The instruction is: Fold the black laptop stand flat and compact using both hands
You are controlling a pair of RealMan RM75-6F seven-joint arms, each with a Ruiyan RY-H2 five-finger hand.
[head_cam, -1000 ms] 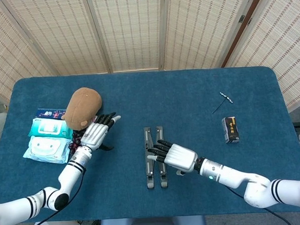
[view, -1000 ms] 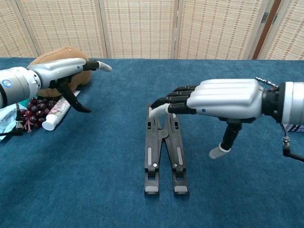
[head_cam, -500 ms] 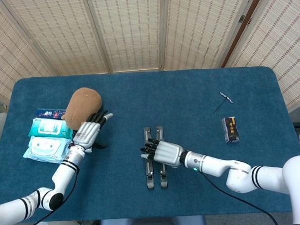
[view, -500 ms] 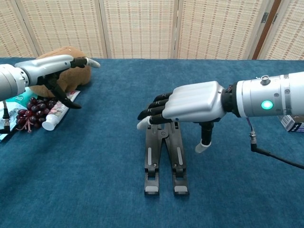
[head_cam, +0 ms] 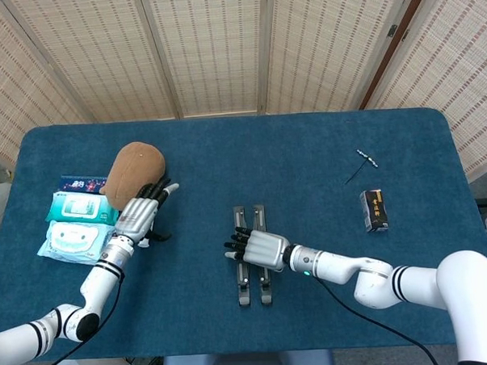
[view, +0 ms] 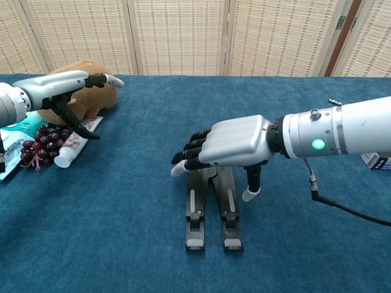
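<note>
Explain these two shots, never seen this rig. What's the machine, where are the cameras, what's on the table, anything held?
It is a two-armed robot at a table, each arm ending in a robot hand with human-like fingers. One picture looks down from its head, the other looks forward from its chest.

On the blue table lies a black laptop stand, its two bars flat and side by side. The right robot hand is spread above the stand, palm down; whether it touches cannot be told. The left robot hand is off to the left by a brown plush toy, holding nothing.

Also there: wipe packets, grapes, a tube, a small dark box and a thin clip-like item.
</note>
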